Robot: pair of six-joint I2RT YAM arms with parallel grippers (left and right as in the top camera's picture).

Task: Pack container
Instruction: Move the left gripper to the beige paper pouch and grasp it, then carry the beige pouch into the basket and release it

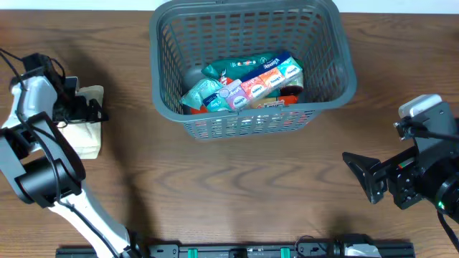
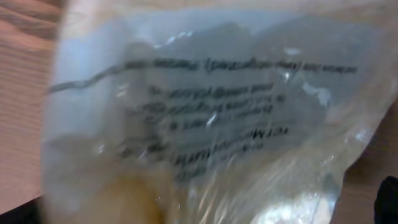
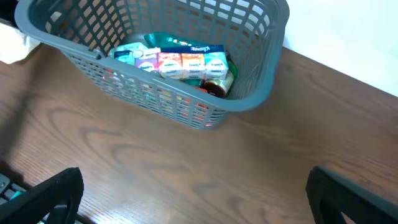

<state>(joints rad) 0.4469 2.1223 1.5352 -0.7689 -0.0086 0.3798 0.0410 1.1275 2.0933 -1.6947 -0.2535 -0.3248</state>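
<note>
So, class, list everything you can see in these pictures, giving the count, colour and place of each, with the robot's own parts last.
container: one, dark grey lattice basket, far centre of the table
multipack: one, row of small multicoloured packs, inside the container
teal packets: at least two, teal, inside the container beside the multipack
jar: one, dark with red, partly hidden under the multipack
clear bag: one, pale with black print, on the table's left side at the left tool
table: one, brown wood grain, under everything
left tool: one, black, over the clear bag; open
right tool: one, black, open, above bare table at the right
</note>
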